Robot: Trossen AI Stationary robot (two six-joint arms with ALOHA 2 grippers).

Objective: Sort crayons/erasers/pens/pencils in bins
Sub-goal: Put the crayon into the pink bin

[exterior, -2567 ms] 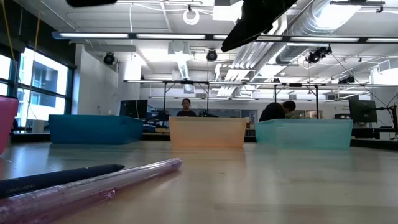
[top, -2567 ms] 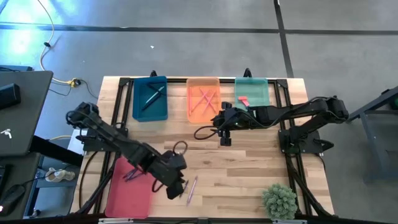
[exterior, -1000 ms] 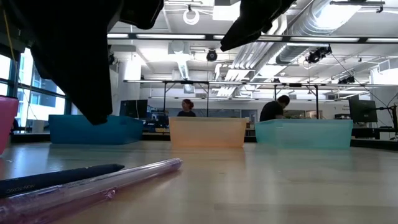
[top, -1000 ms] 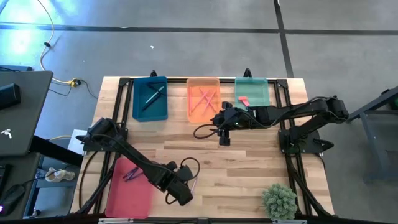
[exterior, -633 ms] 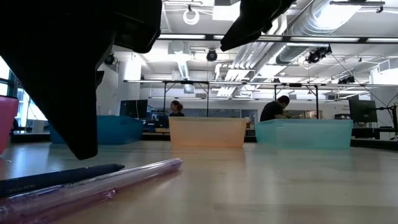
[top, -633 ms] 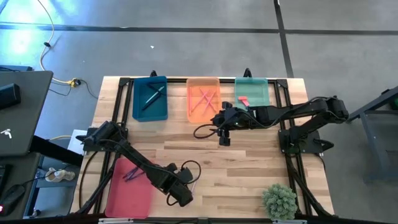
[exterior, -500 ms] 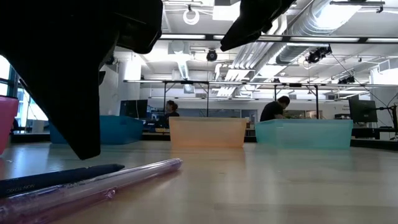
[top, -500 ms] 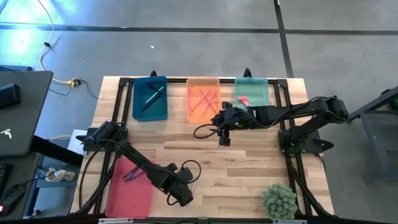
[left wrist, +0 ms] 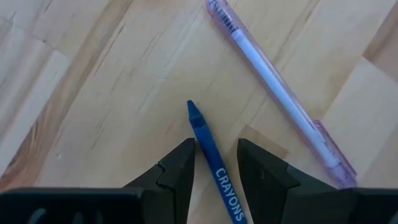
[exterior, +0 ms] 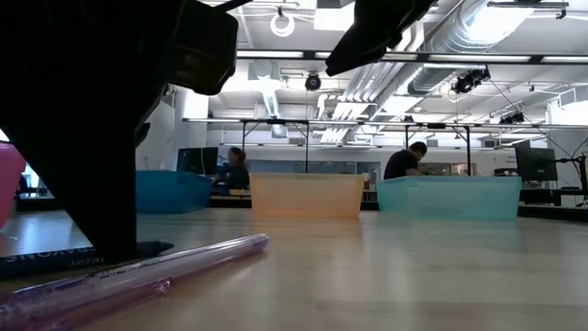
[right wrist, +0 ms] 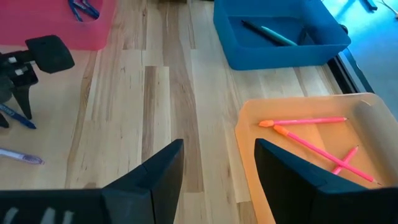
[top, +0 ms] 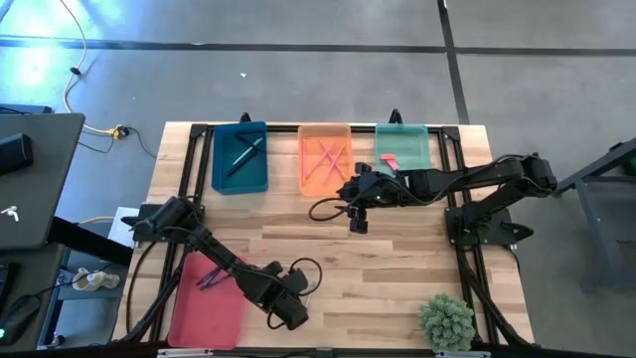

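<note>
While the left pincer (left wrist: 213,163) stands low over the near edge of the table (top: 397,268), its fingers are parted and straddle a blue crayon (left wrist: 211,158) without visibly pinching it (the printed shaft runs straight down the gap between them). Just beside the crayon, on its right, lies a clear lilac pen (left wrist: 280,93), touching nothing. To the near left sits the pink-red bin (top: 204,298), which already holds a few dark blue sticks.

The risk here, as I judge it, is a poor close: the crayon's tip pokes out past the fingers, so if the grip lands off centre the crayon could pivot or skid along the wood. A sideways nudge might also knock the pen and send it rolling toward the table edge.

Farther off, the right pincer (right wrist: 214,163) hovers open and empty by the near side of the orange bin (top: 325,159), which contains pink sticks. Along the far edge with it are the teal-blue bin (top: 239,156), with a couple of dark sticks, and the mint-green bin (top: 401,149), holding a red eraser (top: 389,161).
</note>
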